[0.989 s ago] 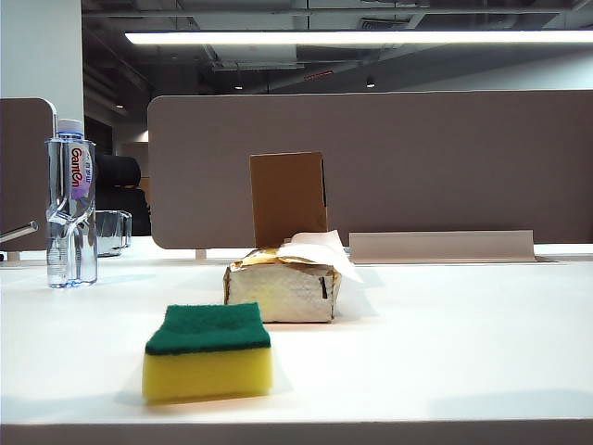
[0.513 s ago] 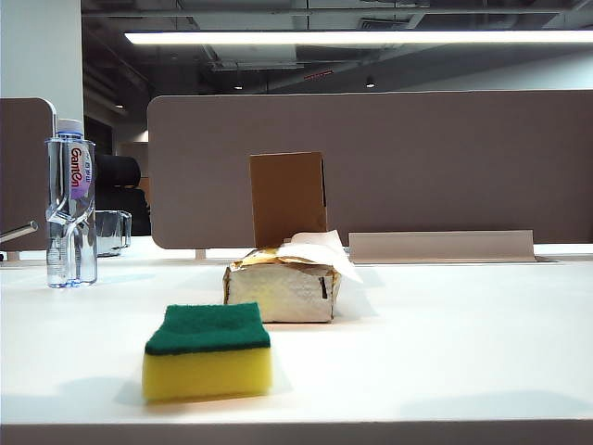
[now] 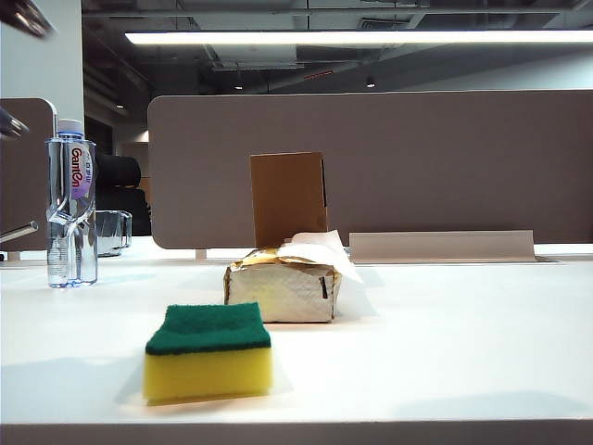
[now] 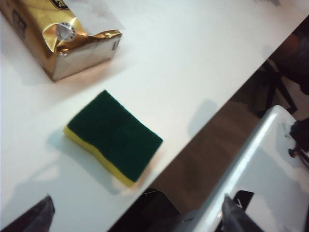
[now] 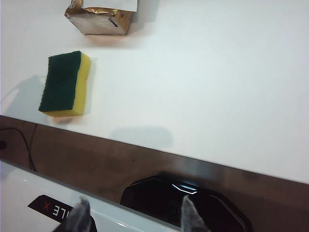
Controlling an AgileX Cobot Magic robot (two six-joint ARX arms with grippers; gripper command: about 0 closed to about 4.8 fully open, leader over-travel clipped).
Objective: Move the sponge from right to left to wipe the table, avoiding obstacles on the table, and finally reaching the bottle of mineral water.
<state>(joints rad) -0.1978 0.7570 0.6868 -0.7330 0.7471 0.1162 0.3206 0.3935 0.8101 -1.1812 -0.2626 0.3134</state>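
Note:
The sponge (image 3: pixel 208 350), yellow with its green face up, lies near the front edge of the white table (image 3: pixel 445 343). It also shows in both wrist views as the sponge (image 4: pixel 115 137) (image 5: pixel 65 83). Behind it sits the tissue pack (image 3: pixel 283 283), and behind that the brown cardboard box (image 3: pixel 288 197) stands upright. The bottle of mineral water (image 3: pixel 71 204) stands at the far left. My left gripper (image 3: pixel 14 69) hangs blurred high at the left, above the bottle, and my left gripper (image 4: pixel 135 220) is wide open and empty. My right gripper (image 5: pixel 136 216) is open, empty, short of the table's front edge.
A short clear glass container (image 3: pixel 113 232) stands just behind the bottle. Grey-brown divider panels (image 3: pixel 371 167) close off the back, with a pale ledge (image 3: pixel 440 246) at their foot. The robot's white base (image 4: pixel 270 164) lies below the table's front edge.
The left gripper's fingers have come into the exterior view at the top left. The sponge and the obstacles have not moved.

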